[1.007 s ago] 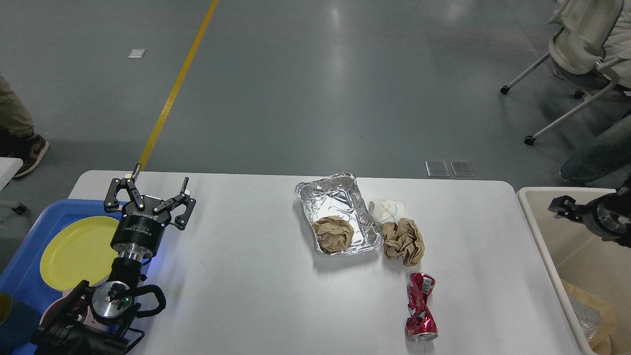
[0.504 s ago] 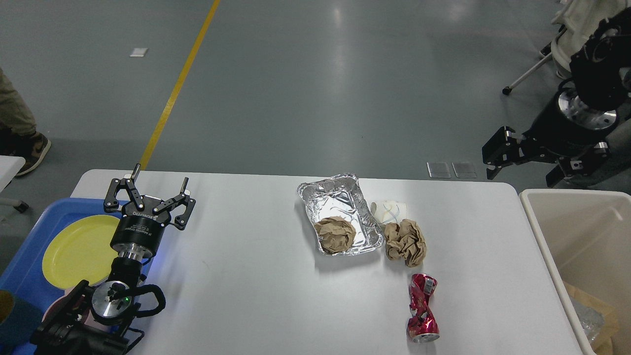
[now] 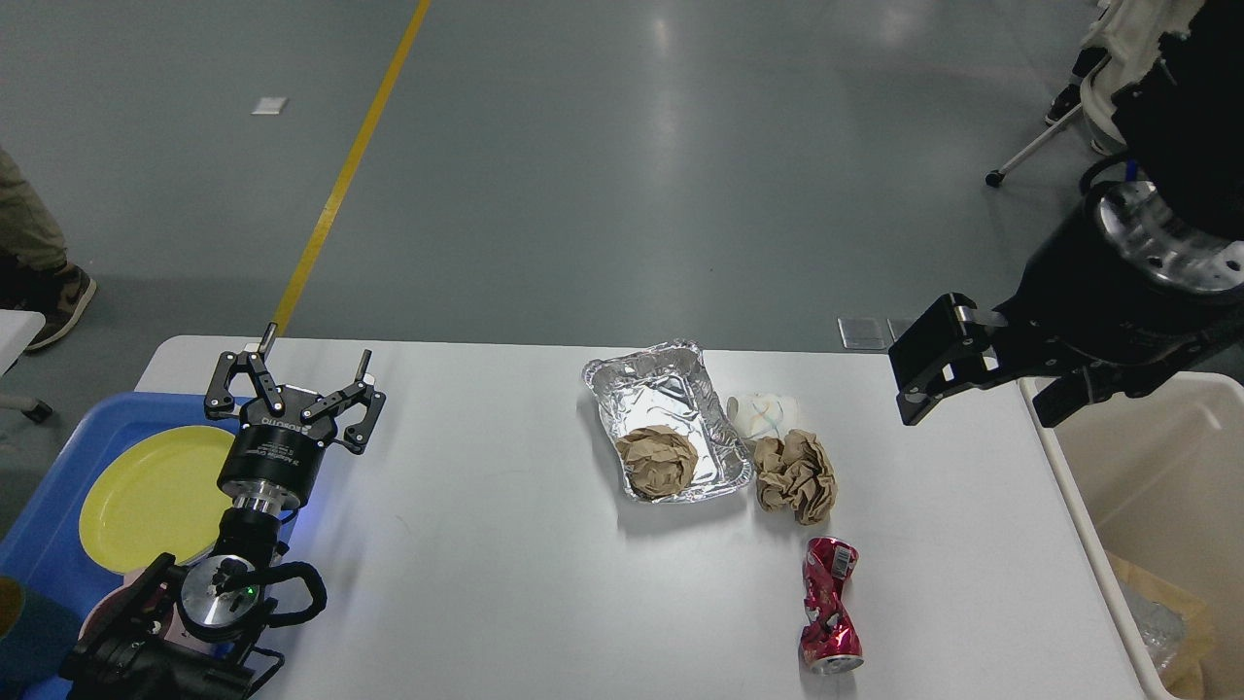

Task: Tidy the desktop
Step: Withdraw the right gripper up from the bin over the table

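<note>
Single head view, high and fairly close, facing forward and down across the desktop (image 3: 486, 544)

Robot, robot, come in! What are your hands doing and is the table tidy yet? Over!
Left gripper open, empty. Right gripper open, empty, above desktop's right edge. Foil tray, paper wads, crushed can not yet cleared.

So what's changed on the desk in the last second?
The right claw rose out of the beige bin and swung in over the desktop's right edge, open and empty. The left claw stayed open by the blue tray; the foil tray, paper balls and crushed can didn't move.
</note>
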Tool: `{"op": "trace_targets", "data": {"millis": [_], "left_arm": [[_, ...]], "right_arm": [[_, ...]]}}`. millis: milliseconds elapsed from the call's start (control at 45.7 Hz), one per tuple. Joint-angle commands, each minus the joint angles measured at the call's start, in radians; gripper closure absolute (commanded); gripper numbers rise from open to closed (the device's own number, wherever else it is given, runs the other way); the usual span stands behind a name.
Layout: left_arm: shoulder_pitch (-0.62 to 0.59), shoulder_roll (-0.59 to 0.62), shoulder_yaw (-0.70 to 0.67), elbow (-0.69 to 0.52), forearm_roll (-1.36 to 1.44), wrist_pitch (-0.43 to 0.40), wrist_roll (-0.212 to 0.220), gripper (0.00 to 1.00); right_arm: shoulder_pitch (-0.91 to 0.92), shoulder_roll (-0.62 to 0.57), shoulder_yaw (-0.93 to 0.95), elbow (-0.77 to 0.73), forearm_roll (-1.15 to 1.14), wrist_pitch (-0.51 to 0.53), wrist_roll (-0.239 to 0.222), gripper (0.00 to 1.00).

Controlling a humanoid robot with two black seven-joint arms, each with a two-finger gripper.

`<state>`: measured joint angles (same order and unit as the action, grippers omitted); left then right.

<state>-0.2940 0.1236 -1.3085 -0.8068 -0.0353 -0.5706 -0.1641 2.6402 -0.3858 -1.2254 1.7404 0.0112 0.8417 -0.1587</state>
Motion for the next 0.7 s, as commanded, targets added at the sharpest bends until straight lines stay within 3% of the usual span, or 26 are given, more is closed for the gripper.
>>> {"op": "trace_targets", "data": {"millis": [0,328,679], "left_arm": [[-0.001,0.001,0.0,0.0,0.0,0.0,0.0,0.04],[-0.001,-0.001,0.0,0.0,0.0,0.0,0.0,0.04],[-0.001,-0.001,0.0,0.0,0.0,0.0,0.0,0.04]], "right_arm": [[0.003,0.001,0.0,0.002,0.003,0.013,0.004,0.0],[-0.011,0.027,0.041,-0.032,0.004,-0.016,0.004,0.0],[-0.313,0.114,0.204,-0.162,0.003,-0.329,-0.004,0.0]]}}
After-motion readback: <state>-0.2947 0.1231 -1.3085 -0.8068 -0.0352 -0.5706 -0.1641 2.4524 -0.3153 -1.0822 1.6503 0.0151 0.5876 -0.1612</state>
